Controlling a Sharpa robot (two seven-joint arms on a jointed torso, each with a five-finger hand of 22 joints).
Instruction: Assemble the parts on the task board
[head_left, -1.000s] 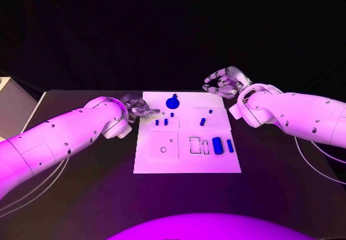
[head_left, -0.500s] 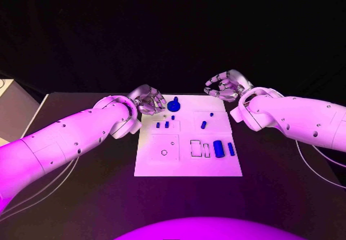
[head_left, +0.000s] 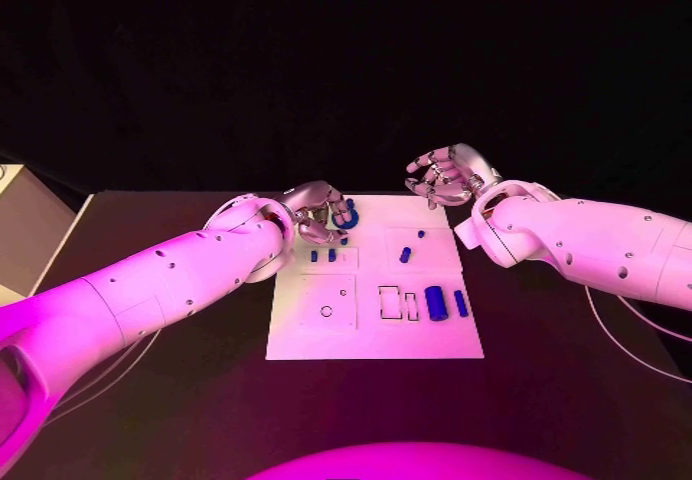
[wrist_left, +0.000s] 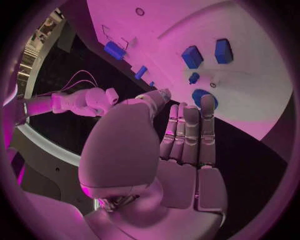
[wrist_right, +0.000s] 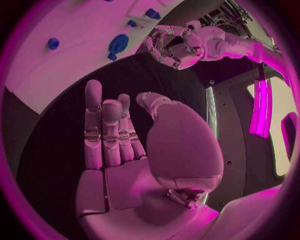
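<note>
Left hand (head_left: 320, 207) fingers (wrist_left: 190, 131) apart, gripping nothing, hovering at the far left corner of the task board (head_left: 375, 340). Just past the fingertips, the round blue part (head_left: 346, 212), near-touching, contact hard to judge. Beyond it, small blue parts (head_left: 322, 256) nearer the board's middle. Right hand (head_left: 447, 175) fingers loosely curled, empty, off the far right corner over the counter (head_left: 188, 400), clearly the farther one.

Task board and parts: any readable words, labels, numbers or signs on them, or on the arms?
None can be read. The task board shows only outlined recesses, no lettering. The blue parts are plain. The left hand and right hand carry no legible marks.
</note>
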